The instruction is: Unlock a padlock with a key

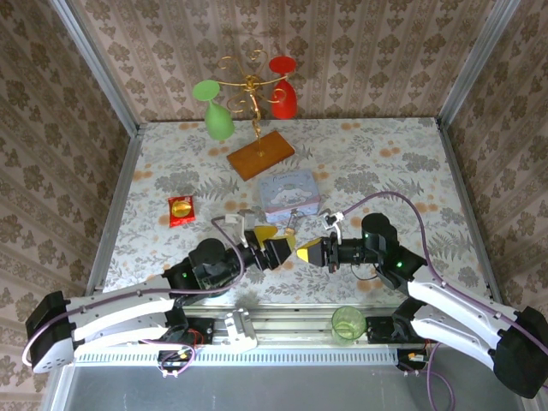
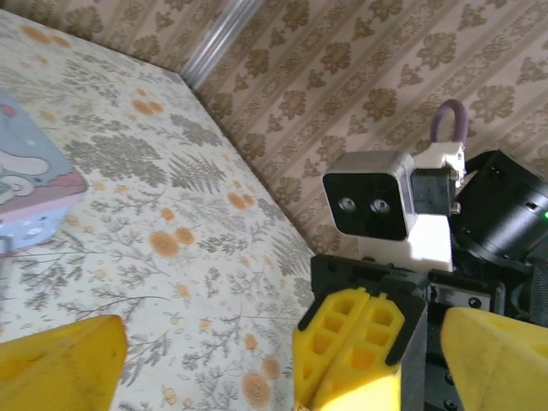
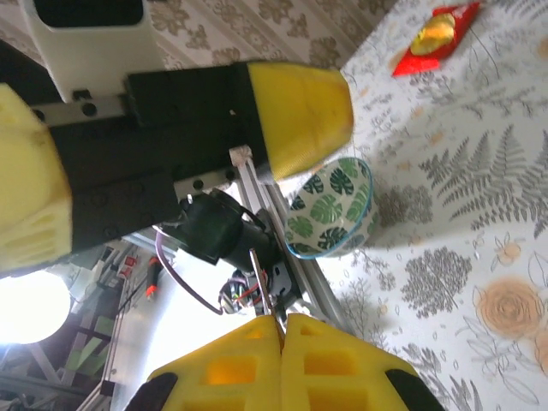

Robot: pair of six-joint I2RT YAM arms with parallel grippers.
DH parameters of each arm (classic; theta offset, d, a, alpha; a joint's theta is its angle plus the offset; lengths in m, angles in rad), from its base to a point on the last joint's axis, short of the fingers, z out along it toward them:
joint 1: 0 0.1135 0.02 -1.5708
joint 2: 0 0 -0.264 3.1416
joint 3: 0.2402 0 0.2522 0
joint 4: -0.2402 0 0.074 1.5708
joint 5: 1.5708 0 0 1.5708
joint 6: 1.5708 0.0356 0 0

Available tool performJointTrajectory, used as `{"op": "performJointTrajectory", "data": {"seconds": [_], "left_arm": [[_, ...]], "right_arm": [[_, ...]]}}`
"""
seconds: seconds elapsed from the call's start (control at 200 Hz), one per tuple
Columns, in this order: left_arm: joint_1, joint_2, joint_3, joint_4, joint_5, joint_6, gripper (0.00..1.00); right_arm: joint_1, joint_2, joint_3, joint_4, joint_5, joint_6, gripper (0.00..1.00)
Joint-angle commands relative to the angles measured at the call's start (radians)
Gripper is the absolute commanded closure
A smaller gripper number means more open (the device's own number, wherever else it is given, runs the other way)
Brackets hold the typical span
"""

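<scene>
Task status: no unlocking is evidenced. Neither the padlock nor the key can be picked out with certainty, so inserting and turning the key are both judged yet to be done. Nearest, by the base rail: a green cup (image 1: 347,324), upright, well apart from both grippers. Mid-table (image 1: 385,163): the left gripper (image 1: 278,247) and right gripper (image 1: 306,251) are levelled tip to tip, very close together. The left gripper's fingers (image 2: 60,364) are spread wide, with nothing visible between them except the approaching tips of the right gripper, which they flank without evident contact. The right gripper's pads (image 3: 334,368) are pressed together along a tight seam. Whether the slim key is pinched in that seam cannot be told, though a thin metal piece protrudes visibly. The padlock's location cannot be fixed from these views. Just beyond the grippers: a pale blue tin (image 1: 291,190), lid on, lying flat. To its left, apart: a red-and-yellow snack packet (image 1: 181,210). Farthest, by the back wall: a wooden-based stand (image 1: 259,154) hung with a green glass (image 1: 218,120) and a red glass (image 1: 283,101), both inverted.
</scene>
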Motion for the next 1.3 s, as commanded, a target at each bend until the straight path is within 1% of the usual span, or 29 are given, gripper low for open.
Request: {"op": "performJointTrajectory", "data": {"seconds": [0.0, 0.045, 0.085, 0.135, 0.235, 0.315, 0.46, 0.545, 0.625, 0.715, 0.805, 0.895, 1.02, 1.195, 1.225, 1.295], "left_arm": [[0.013, 0.029, 0.067, -0.122, 0.014, 0.042, 0.12], [0.012, 0.060, 0.095, -0.145, 0.040, 0.045, 0.17], [0.013, 0.085, 0.105, -0.132, 0.069, 0.047, 0.22], [0.012, 0.107, 0.102, -0.084, 0.096, 0.037, 0.30], [0.012, 0.116, 0.072, 0.025, 0.114, 0.014, 0.39], [0.013, 0.110, 0.047, 0.088, 0.119, -0.006, 0.48], [0.006, 0.118, 0.048, 0.097, 0.146, -0.026, 0.50], [0.001, 0.131, 0.039, 0.117, 0.152, -0.043, 0.52], [-0.003, 0.134, 0.029, 0.111, 0.139, -0.048, 0.52], [-0.005, 0.131, 0.031, 0.063, 0.112, -0.045, 0.52], [-0.010, 0.134, 0.030, 0.064, 0.105, -0.039, 0.54], [-0.012, 0.144, 0.035, 0.056, 0.105, -0.041, 0.63], [-0.013, 0.158, 0.045, 0.043, 0.105, -0.039, 0.64], [-0.016, 0.161, 0.043, 0.049, 0.103, -0.046, 0.69], [-0.016, 0.160, 0.042, 0.055, 0.102, -0.046, 0.71], [-0.016, 0.158, 0.037, 0.069, 0.102, -0.046, 0.80]], "right_arm": [[-0.003, -0.005, -0.008, -0.036, 0.007, -0.016, 1.00], [-0.003, -0.012, -0.010, -0.027, 0.004, -0.011, 1.00], [-0.003, -0.017, -0.011, -0.026, 0.005, -0.011, 1.00], [-0.003, -0.024, -0.013, -0.025, 0.009, -0.012, 1.00], [-0.009, -0.031, -0.025, 0.018, 0.006, 0.009, 1.00], [-0.014, -0.029, -0.028, 0.027, 0.003, 0.017, 1.00], [-0.024, -0.028, -0.037, 0.057, 0.005, 0.033, 1.00], [-0.035, -0.030, -0.047, 0.108, 0.005, 0.056, 1.00], [-0.036, -0.025, -0.041, 0.109, 0.008, 0.053, 1.00], [-0.037, -0.014, -0.038, 0.116, 0.002, 0.057, 1.00], [-0.037, -0.005, -0.035, 0.112, 0.001, 0.057, 1.00], [-0.037, -0.002, -0.035, 0.115, -0.002, 0.059, 1.00], [-0.037, -0.004, -0.038, 0.122, 0.008, 0.063, 1.00], [-0.037, 0.000, -0.046, 0.142, 0.016, 0.076, 1.00], [-0.037, 0.004, -0.046, 0.137, 0.015, 0.074, 1.00], [-0.037, 0.009, -0.044, 0.135, 0.016, 0.072, 1.00]]}}
